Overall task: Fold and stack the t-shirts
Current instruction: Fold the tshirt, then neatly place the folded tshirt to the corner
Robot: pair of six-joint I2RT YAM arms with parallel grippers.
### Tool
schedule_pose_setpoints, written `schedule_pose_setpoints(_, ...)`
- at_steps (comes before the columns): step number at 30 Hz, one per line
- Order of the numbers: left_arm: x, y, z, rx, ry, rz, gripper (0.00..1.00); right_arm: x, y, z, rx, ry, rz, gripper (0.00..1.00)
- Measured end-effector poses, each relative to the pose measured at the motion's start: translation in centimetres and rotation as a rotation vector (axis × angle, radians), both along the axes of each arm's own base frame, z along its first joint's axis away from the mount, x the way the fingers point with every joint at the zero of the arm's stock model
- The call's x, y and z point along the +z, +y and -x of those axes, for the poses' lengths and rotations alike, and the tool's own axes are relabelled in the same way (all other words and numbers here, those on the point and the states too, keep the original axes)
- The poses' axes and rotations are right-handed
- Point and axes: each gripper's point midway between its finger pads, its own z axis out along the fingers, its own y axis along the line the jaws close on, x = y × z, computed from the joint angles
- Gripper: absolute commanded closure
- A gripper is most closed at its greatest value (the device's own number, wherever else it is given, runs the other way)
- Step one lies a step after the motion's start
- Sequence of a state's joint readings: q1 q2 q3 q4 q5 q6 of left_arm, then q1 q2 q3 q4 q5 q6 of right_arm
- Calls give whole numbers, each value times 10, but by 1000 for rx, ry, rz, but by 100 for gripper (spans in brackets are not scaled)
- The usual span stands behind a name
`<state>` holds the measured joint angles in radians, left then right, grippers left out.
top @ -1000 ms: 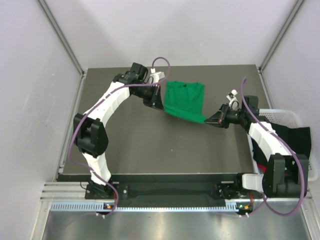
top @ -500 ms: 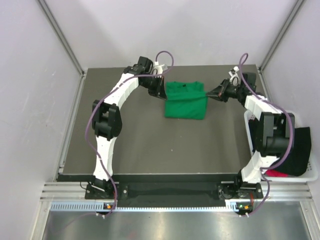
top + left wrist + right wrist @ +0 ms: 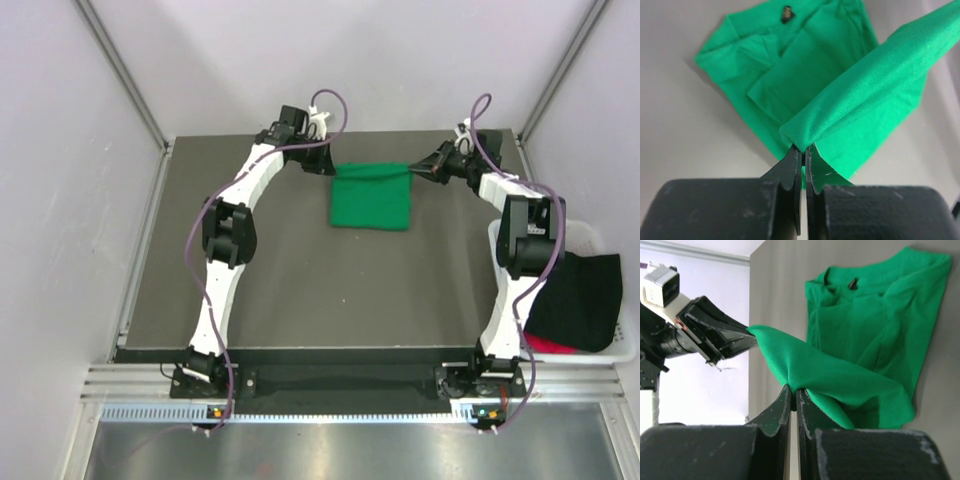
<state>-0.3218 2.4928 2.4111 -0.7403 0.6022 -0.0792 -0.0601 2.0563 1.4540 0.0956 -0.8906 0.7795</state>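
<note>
A bright green t-shirt [image 3: 370,197] lies folded at the far middle of the table. My left gripper [image 3: 328,166] is shut on its far left corner and holds a lifted fold of green cloth [image 3: 860,95]. My right gripper [image 3: 418,169] is shut on its far right corner, pinching a fold of the same cloth [image 3: 805,365]. The edge is stretched between the two grippers above the lower layers. A black t-shirt [image 3: 580,300] hangs over the basket at the right, with a red t-shirt [image 3: 550,345] bunched under it.
A white basket [image 3: 585,235] stands off the table's right edge. The left gripper's body [image 3: 705,335] shows in the right wrist view. Grey walls and metal posts close the back and sides. The dark table top [image 3: 300,290] extends toward me.
Both grippers have carried the shirt's near edge away from me to the far edge, folding it in half. The shirt now lies as a shorter rectangle.
</note>
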Motion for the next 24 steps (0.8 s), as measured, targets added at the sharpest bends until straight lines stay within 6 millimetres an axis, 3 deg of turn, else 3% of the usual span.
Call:
schedule_pose_setpoints(8,-18,-3,-28,38,-76,4,95,-26,-2,-32,-8,10,-7,99)
schedule_pose_setpoints(9,-19,-4,-34,50,-98,11,91,-30,-2,-39,-11,7,-8,88)
schedule_pose_setpoints(10,-18,-4,-40,63,-124,16,69,-34,-2,-46,-12,9,-11,76)
schedule_pose_setpoints(11,-17,-4,-48,78,-155,18,55,-38,-3,-55,-19,3,-13,65)
schedule_pose_setpoints(12,-16,-2,-55,104,-177,15,46,-40,-1,-62,-17,-6,-11,46)
schedule_pose_setpoints(13,-15,1,-63,138,-200,10,33,-41,0,-71,-17,-19,-12,44)
schedule_pose_setpoints(16,-8,15,-85,230,-266,-24,26,-35,3,-83,-7,-72,-12,40)
schedule_pose_setpoints(19,-6,30,-96,303,-297,-63,17,-18,3,-85,12,-132,-31,43)
schedule_pose_setpoints(21,-11,43,-91,332,-276,-77,14,-8,3,-82,28,-156,-45,47)
schedule_pose_setpoints(24,-26,56,-65,333,-157,-34,14,1,2,-72,54,-161,-63,51)
